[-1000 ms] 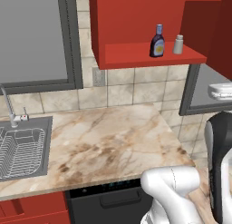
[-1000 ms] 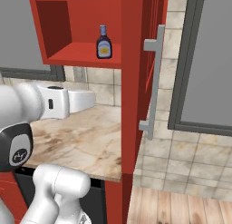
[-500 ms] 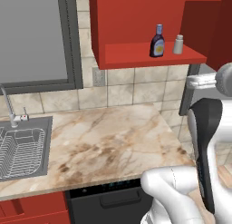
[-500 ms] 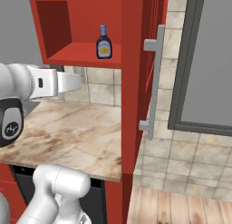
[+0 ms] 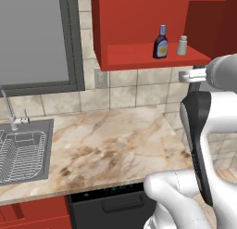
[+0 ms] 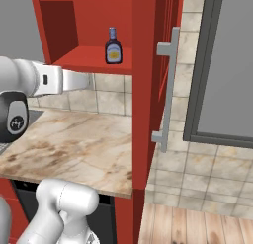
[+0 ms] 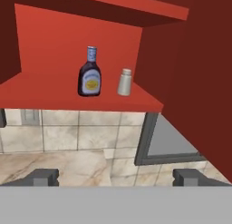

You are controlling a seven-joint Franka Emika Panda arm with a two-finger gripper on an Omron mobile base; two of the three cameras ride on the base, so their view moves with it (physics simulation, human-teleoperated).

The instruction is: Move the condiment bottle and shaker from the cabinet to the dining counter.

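The marble worktop (image 5: pixel 111 144) spreads below the open red cabinet (image 5: pixel 139 19), with a steel sink (image 5: pixel 25 151) set into its left end and a dark dishwasher front (image 5: pixel 115 205) under its edge. A tiled wall (image 5: pixel 125 86) runs between worktop and cabinet. In the right base view the cabinet's door (image 6: pixel 150 90) stands swung open, edge on, its silver bar handle (image 6: pixel 168 90) facing outward. The white arm (image 6: pixel 29 82) reaches level across in front of the tiles, below the cabinet's bottom shelf (image 7: pixel 81 98). The pincer (image 7: pixel 116 177) is released, its two dark tips spread wide with nothing between them, well short of the shelf. On that shelf the condiment bottle (image 7: pixel 89 72) stands upright, dark with a yellow label and pale cap. The shaker (image 7: pixel 124 82) stands just beside it toward the open door, apart from it, shorter and grey.
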